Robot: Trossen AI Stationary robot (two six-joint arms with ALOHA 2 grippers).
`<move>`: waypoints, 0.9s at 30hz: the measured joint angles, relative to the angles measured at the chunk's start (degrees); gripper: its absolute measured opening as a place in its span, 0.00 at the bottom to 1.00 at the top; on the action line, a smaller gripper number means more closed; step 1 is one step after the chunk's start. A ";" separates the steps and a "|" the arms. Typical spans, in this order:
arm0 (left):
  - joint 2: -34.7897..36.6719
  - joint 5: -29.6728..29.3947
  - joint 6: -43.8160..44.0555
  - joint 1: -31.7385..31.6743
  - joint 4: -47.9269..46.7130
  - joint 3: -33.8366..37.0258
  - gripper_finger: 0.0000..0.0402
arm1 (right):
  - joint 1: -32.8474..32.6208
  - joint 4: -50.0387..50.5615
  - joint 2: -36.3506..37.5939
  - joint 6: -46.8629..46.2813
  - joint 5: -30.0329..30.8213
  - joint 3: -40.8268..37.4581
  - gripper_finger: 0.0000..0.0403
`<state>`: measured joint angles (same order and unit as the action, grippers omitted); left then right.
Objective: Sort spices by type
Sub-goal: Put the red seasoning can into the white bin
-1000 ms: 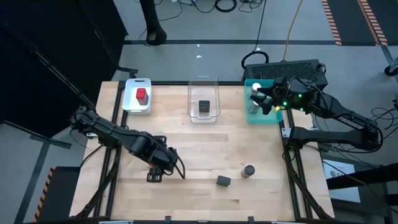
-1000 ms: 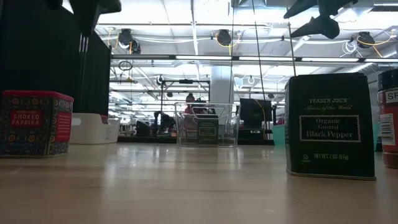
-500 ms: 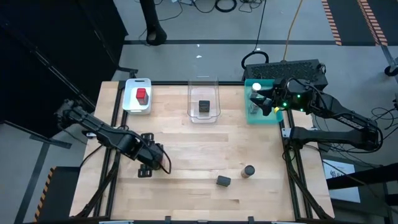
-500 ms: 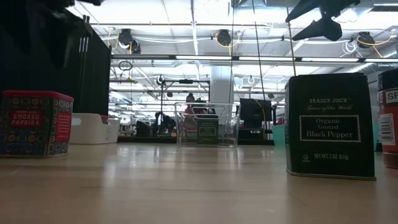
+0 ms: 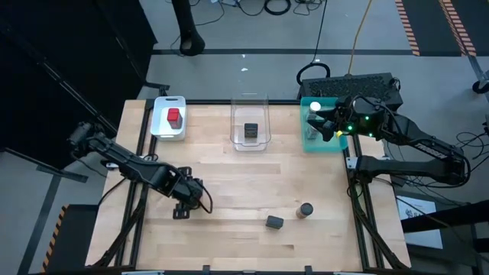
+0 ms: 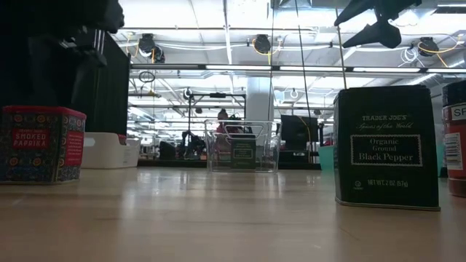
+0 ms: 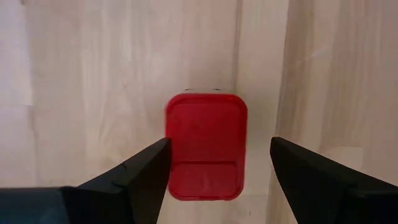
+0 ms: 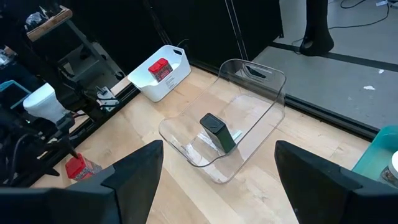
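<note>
1. The left gripper (image 7: 217,171) hangs above the front-left part of the tabletop (image 5: 244,176), its fingers spread wide on either side of a red tin (image 7: 206,146) that stands on the wood; neither finger touches it.
2. In the low view that tin (image 6: 41,143) reads "Smoked Paprika" and stands upright.
3. A second red tin (image 5: 173,117) sits in the white tray (image 5: 160,127) at the back left.
4. A dark tin (image 5: 250,131) stands in the clear tray (image 5: 263,107) at the back centre.
5. A white-capped jar (image 5: 315,107) stands in the teal tray (image 5: 330,146) at the back right, and the right gripper (image 5: 326,127) hovers over that tray with its fingers parted, holding nothing.
6. Near the front edge, right of centre, the black pepper tin (image 5: 274,222) stands upright, with a round jar (image 5: 306,209) just beside it; from above that jar looks dark.
</note>
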<state>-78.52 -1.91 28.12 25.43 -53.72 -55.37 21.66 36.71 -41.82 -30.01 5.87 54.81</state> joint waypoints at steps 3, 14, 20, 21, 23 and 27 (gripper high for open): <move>0.00 0.84 0.07 0.05 2.27 1.68 0.69 | -0.01 0.00 0.00 -0.01 0.00 0.00 0.73; 0.00 -1.01 1.57 -0.07 2.76 1.85 0.69 | -0.01 0.00 0.00 -0.77 0.02 -0.02 0.73; -0.09 -0.68 1.56 -0.09 2.67 0.25 0.69 | 0.01 0.00 0.00 -0.87 0.02 -0.02 0.73; -0.09 -0.70 1.55 -0.09 2.61 0.25 0.69 | -0.01 0.00 0.00 -0.87 0.02 -0.02 0.73; -0.09 -0.70 1.55 -0.07 2.52 0.24 0.69 | 0.00 0.00 0.00 -0.87 0.02 -0.02 0.73; -0.09 -0.71 1.11 -0.10 2.01 0.38 0.69 | 0.01 0.00 -0.07 -0.85 0.04 -0.02 0.73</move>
<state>-78.61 -2.62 29.23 25.33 -51.71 -54.99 21.67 36.71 -41.89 -30.85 5.91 54.78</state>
